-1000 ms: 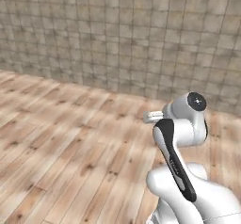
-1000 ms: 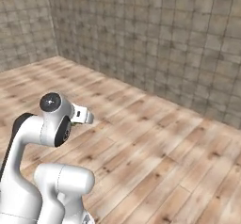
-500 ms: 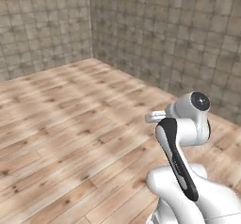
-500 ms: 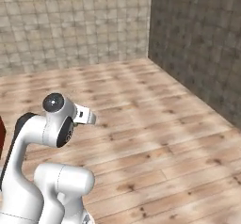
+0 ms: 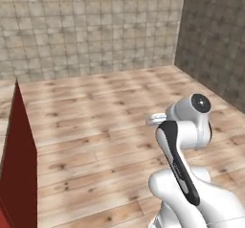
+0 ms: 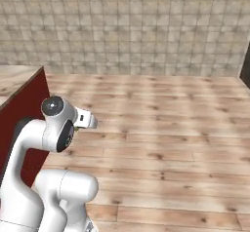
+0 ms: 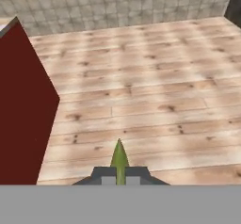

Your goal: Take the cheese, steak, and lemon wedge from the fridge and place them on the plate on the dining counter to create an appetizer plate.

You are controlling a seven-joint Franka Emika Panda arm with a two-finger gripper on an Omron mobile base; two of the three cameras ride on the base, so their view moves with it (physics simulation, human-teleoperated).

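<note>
In the hand view my gripper (image 7: 120,175) is shut on the lemon wedge (image 7: 119,158), a tiny yellow-green wedge that sticks up between the two dark fingertips (image 7: 101,174). It hangs over bare wooden floor. The dining counter's red base (image 7: 23,110) stands close on the left, with a strip of its beige top (image 6: 14,75) at the far left of the right base view. My arm (image 5: 184,126) is folded close over the base. The plate, cheese, steak and fridge are out of view.
Wooden plank floor (image 6: 166,128) stretches ahead to a tiled stone wall (image 5: 95,26). A darker wall (image 5: 215,35) meets it at a corner on the right. The red counter end (image 5: 19,160) rises at the left edge.
The whole picture has swung as the base turns: the wall corner slid to the right and the red counter end came into view on the left. The arm's pose is unchanged.
</note>
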